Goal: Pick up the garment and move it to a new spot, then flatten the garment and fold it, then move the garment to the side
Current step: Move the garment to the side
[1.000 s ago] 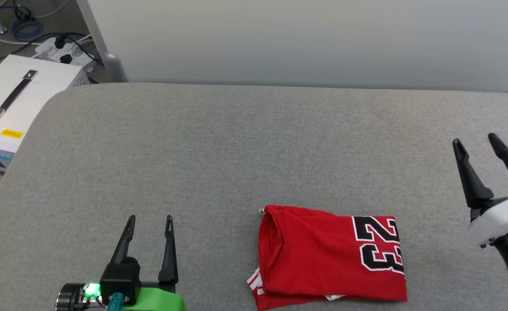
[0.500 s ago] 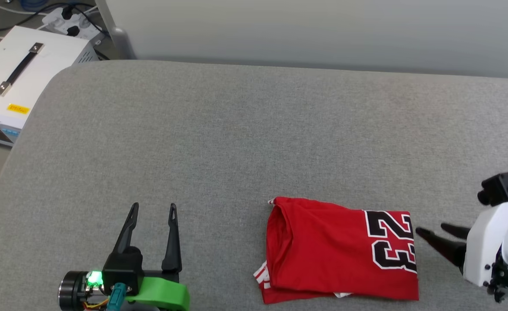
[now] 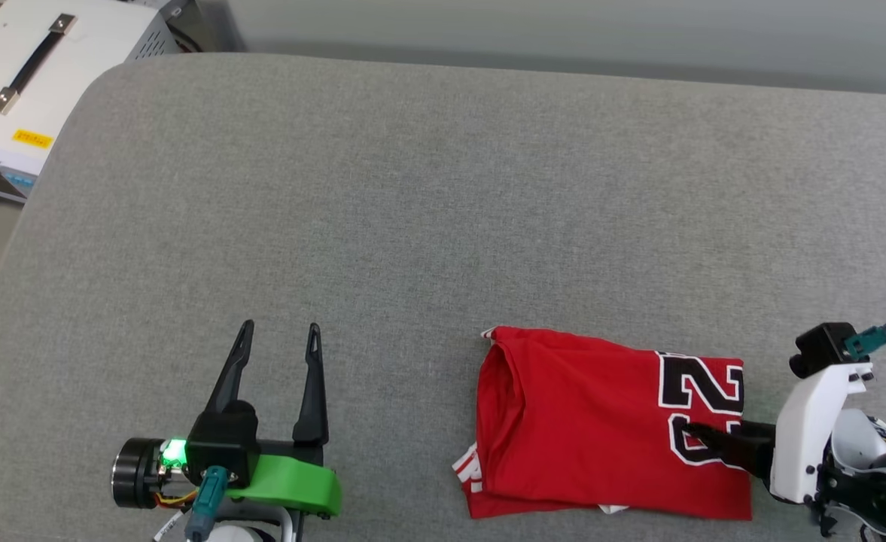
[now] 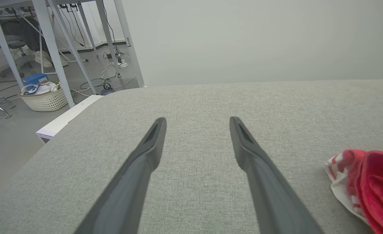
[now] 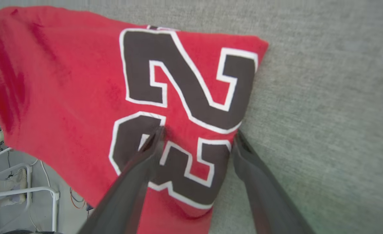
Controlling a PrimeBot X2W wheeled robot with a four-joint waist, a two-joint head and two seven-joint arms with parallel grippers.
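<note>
The folded red garment (image 3: 593, 421) is lying near the front right of the grey padded surface (image 3: 412, 188), its "23" facing up, as the right gripper (image 5: 198, 130) is straddling its numbered edge, jaws spread wide; the left gripper (image 3: 280, 326), equally wide open, is hovering well apart to the left

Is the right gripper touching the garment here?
Cannot tell. In the right wrist view the right gripper stands open, one finger over the number on the garment, the other at its edge; whether either presses the cloth is unclear.
</note>
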